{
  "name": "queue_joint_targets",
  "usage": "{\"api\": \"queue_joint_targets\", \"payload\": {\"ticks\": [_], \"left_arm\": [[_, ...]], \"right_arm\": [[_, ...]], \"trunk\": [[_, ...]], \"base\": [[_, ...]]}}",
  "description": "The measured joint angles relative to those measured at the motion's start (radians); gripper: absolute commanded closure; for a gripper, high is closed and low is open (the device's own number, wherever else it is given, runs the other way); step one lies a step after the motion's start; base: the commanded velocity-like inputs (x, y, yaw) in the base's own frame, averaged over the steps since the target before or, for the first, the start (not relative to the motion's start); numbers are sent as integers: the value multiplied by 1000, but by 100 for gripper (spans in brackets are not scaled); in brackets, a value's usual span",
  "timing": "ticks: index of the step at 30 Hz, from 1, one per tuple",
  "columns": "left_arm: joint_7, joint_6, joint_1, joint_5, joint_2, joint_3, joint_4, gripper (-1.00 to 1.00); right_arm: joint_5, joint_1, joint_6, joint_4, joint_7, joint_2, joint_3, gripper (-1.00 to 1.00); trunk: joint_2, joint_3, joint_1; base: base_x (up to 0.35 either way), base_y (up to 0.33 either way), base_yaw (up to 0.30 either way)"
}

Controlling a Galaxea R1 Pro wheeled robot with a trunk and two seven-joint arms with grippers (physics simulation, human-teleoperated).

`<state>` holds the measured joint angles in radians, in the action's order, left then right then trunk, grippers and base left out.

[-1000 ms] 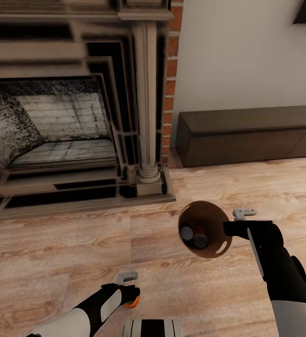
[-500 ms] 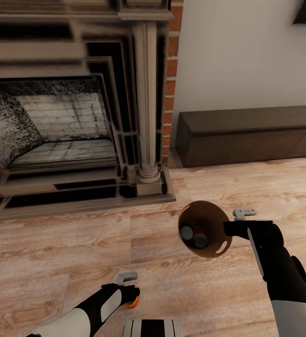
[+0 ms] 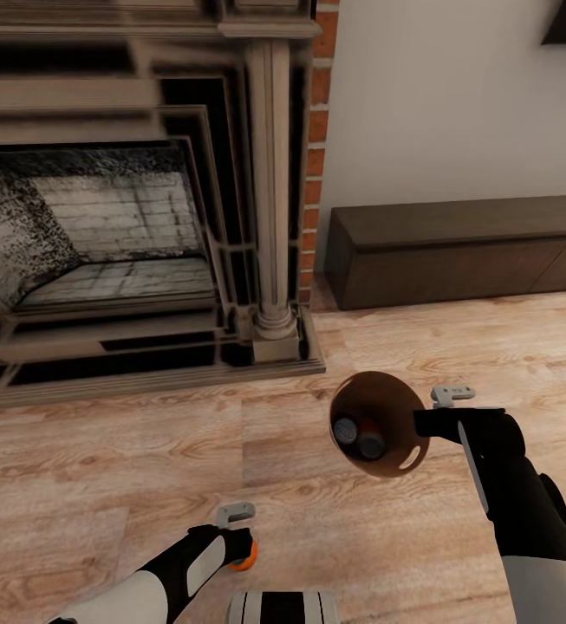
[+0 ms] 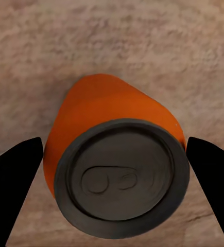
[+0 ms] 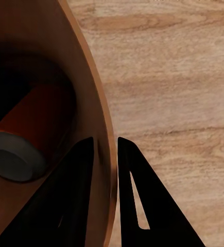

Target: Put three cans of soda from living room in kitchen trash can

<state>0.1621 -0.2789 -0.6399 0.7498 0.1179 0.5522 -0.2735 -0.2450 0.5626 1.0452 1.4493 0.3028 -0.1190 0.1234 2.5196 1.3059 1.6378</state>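
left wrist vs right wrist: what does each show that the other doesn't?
Left wrist: an orange soda can seen from its grey top, tab visible, sitting between the two dark fingers of the left end effector, one at each side.

Right wrist: the right end effector pinching the bin wall, one finger inside, one outside, and a can lying inside the bin.

Both: wood floor beneath.
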Motion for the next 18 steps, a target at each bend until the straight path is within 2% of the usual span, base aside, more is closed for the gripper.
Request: {"api": "queue_joint_targets", "payload": {"ticks": [8, 18], "left_arm": [[-2, 3, 0, -1, 1, 0, 0, 100], [-6, 32, 0, -9, -1, 1, 0, 100]], "right_arm": [[0, 0, 0, 0, 0, 0, 0, 100], [0, 0, 0, 0, 0, 1, -1, 100]], "trunk": [[0, 0, 0], [-2, -39, -4]], "base": [[0, 0, 0], [0, 0, 0]]}}
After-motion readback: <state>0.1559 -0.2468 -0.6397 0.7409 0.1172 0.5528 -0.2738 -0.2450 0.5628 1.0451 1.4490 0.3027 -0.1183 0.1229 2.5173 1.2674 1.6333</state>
